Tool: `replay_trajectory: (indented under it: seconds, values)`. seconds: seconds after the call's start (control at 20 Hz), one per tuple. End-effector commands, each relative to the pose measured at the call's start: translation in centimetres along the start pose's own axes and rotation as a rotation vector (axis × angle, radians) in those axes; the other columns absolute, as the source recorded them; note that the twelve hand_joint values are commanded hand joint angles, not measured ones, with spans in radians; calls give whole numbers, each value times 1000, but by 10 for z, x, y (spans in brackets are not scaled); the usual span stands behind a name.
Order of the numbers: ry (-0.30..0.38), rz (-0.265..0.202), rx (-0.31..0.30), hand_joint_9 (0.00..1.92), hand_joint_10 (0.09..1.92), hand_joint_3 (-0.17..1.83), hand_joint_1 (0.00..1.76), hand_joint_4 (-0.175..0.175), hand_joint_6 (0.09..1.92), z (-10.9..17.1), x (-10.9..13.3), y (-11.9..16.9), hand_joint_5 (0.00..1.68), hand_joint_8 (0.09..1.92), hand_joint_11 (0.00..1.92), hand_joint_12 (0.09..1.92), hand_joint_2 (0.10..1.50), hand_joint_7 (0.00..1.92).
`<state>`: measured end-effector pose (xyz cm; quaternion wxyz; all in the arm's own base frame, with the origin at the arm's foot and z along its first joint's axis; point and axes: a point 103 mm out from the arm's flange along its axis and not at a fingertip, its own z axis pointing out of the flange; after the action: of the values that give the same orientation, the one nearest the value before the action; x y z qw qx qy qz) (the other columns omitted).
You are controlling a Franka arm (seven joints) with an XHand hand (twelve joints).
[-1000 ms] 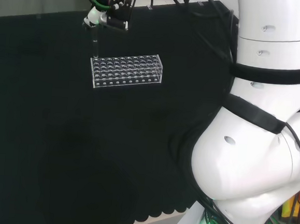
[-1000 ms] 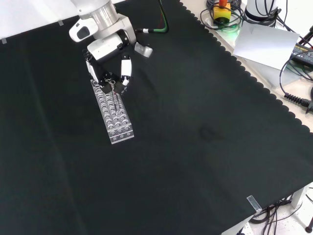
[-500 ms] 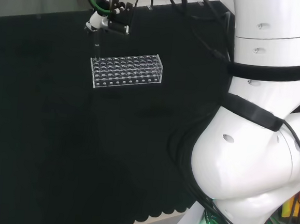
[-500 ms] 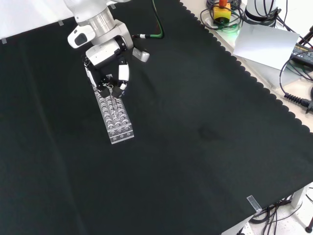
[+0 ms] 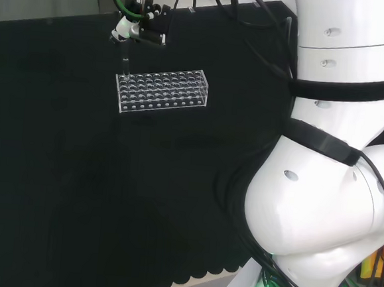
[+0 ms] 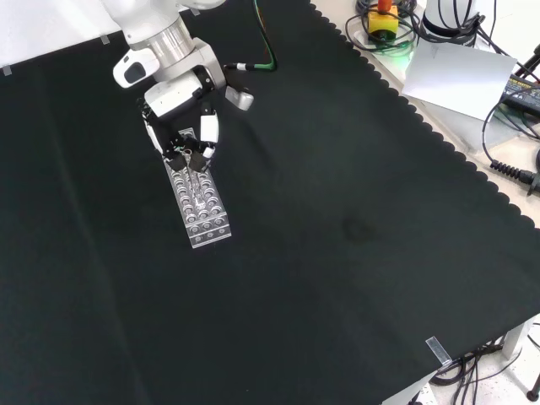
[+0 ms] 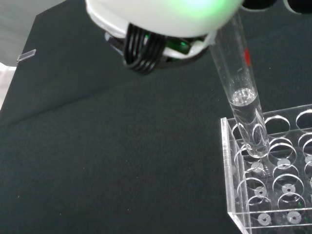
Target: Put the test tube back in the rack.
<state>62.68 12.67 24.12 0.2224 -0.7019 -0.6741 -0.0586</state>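
Observation:
A clear test tube (image 7: pixel 240 85) with a little clear liquid hangs nearly upright from my hand (image 5: pixel 147 19), whose fingers are curled round its upper part. The clear plastic rack (image 5: pixel 161 90) with several rows of holes stands on the black cloth. In the head view the test tube (image 5: pixel 124 64) reaches down to the rack's far left corner. The wrist view has its rounded lower end above a corner of the rack (image 7: pixel 273 195). In the front view my hand (image 6: pixel 180 126) is over the far end of the rack (image 6: pixel 202 202).
My arm's white links (image 5: pixel 330 161) stand at the right of the head view. Beyond the cloth's scalloped edge (image 6: pixel 439 139) at the front view's upper right lie a grey sheet (image 6: pixel 456 72), cables and a yellow button box (image 6: pixel 384 18). A green cable (image 6: pixel 268 51) trails from the wrist.
My hand has shifted a little with the tube, and the tube's lower end has come down closer to the rack but is still above its holes. The rack has not moved.

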Motion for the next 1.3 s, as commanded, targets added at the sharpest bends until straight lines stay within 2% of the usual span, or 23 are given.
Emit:
replay_trajectory:
  seconds: [0.05,1.3]
  values:
    - [-1,4,5,1752,207,628,1235,-175,251,2,-1,3,1480,319,1260,962,615,1837]
    - [11,-18,9,1753,206,629,1235,-175,253,14,2,6,1480,319,1259,964,614,1836]
